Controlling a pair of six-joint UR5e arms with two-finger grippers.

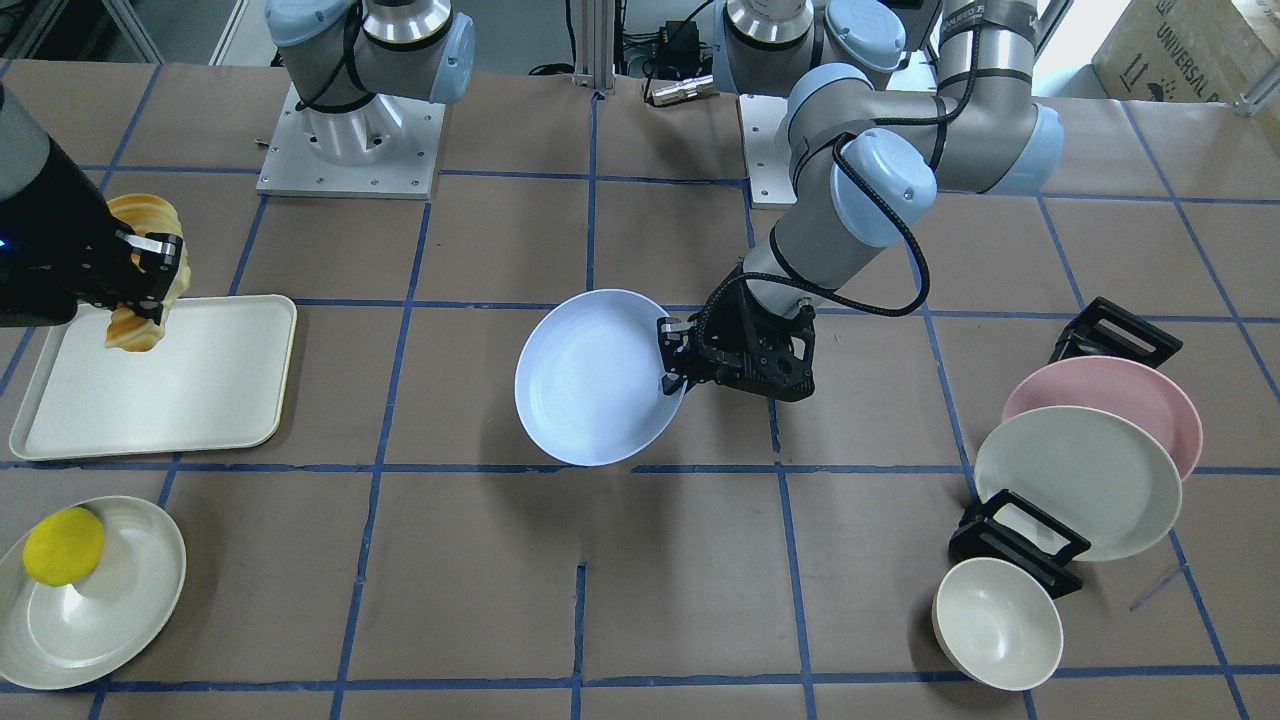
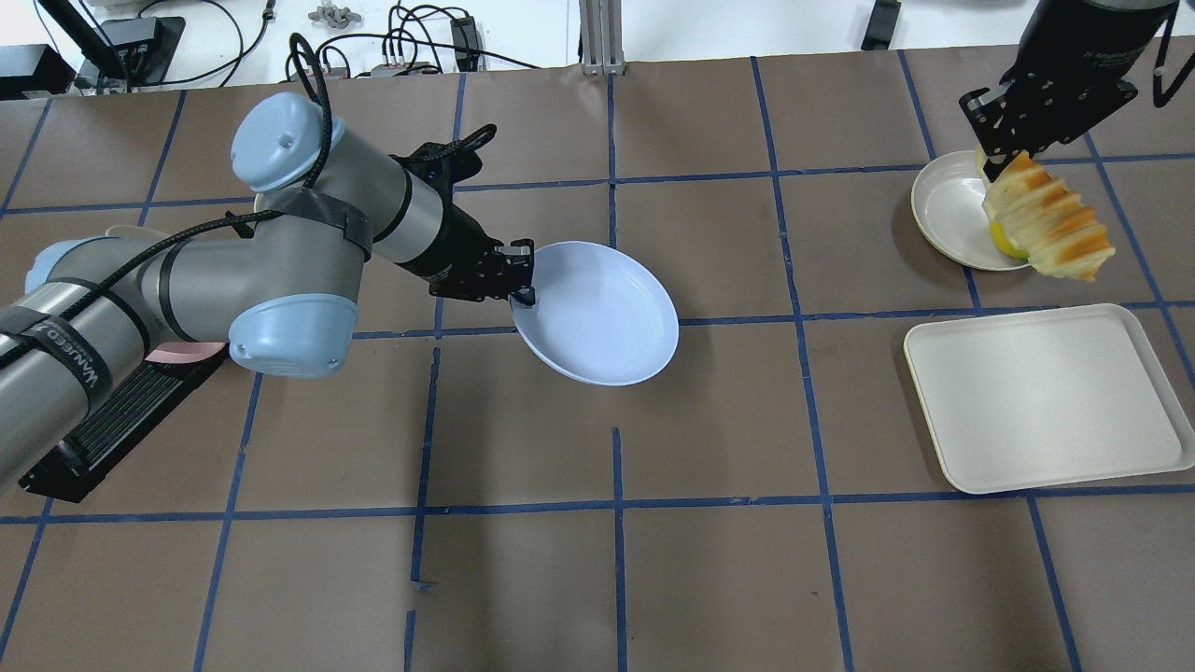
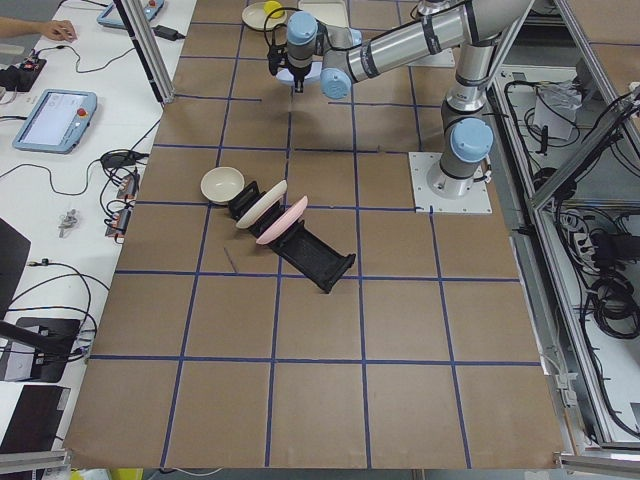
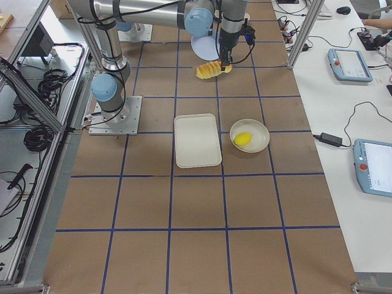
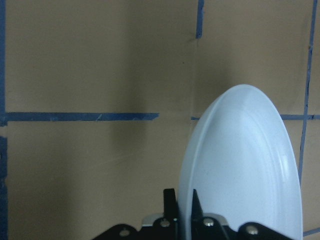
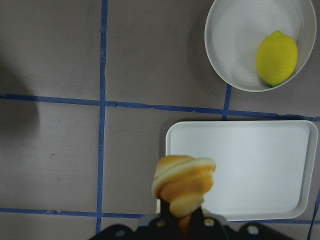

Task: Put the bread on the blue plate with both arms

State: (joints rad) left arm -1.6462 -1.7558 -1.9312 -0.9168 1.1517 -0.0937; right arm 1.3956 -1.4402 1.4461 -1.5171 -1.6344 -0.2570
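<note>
My left gripper [image 1: 672, 360] is shut on the near rim of the blue plate [image 1: 595, 380] and holds it tilted above the middle of the table. The left wrist view shows its jaws [image 5: 181, 200] pinching the plate [image 5: 245, 170] edge. My right gripper [image 1: 150, 270] is shut on one end of the bread [image 1: 140, 325], an orange and cream twisted roll, and holds it in the air over the cream tray's edge. The bread hangs below the gripper in the right wrist view [image 6: 184, 187] and shows in the overhead view [image 2: 1050, 224].
A cream tray [image 1: 190, 400] lies under the right arm. A cream plate [image 1: 110, 620] with a yellow lemon [image 1: 63, 545] sits beside it. A black rack [image 1: 1020, 545] holds a pink plate [image 1: 1150, 385] and a cream plate [image 1: 1075, 480]; a cream bowl [image 1: 997, 622] stands near it.
</note>
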